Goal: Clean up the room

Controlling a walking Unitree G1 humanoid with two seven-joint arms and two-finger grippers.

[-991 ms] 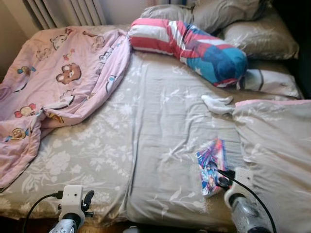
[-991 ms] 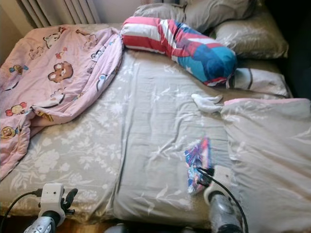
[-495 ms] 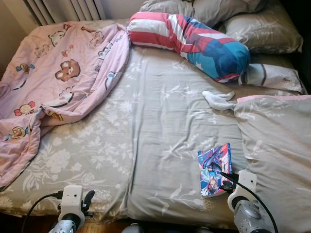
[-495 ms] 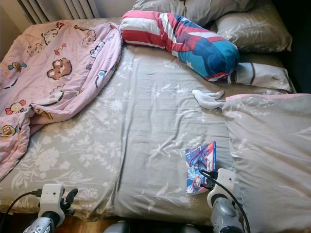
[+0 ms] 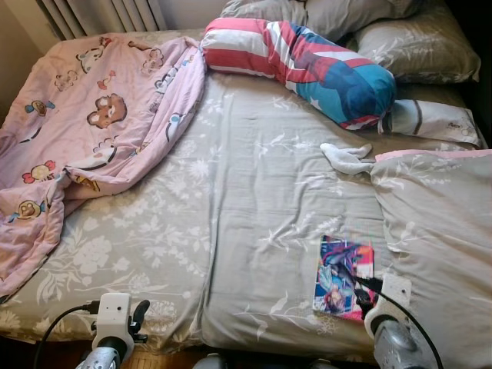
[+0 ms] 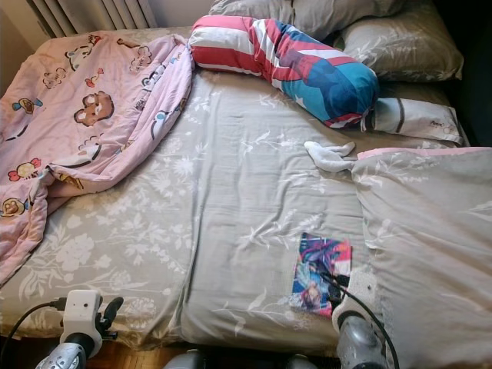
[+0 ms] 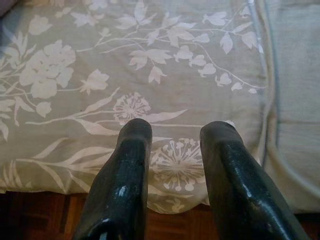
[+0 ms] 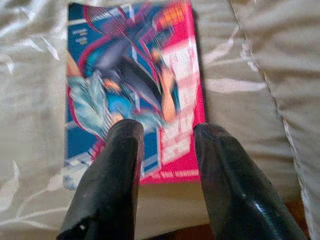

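Note:
A colourful comic book (image 5: pixel 344 277) lies flat on the grey floral bed sheet (image 5: pixel 254 200), near the bed's front edge and beside a folded grey duvet (image 5: pixel 438 231). My right gripper (image 8: pixel 162 132) is open just over the book's near edge (image 8: pixel 135 65), with nothing between its fingers. A white sock (image 5: pixel 346 159) lies further back on the sheet. A rumpled pink cartoon blanket (image 5: pixel 92 131) covers the bed's left side. My left gripper (image 7: pixel 177 130) is open and raised at the front left edge of the bed.
A red, white and blue bolster (image 5: pixel 307 69) lies across the head of the bed, with grey pillows (image 5: pixel 415 50) and a white pillow (image 5: pixel 434 123) behind it. A radiator (image 5: pixel 100 14) stands at the far left. Wooden floor (image 7: pixel 50 220) shows under the bed edge.
The comic book stood tilted up at my right gripper before; it now lies flat on the sheet and the fingers are off it. The left arm has stayed put.

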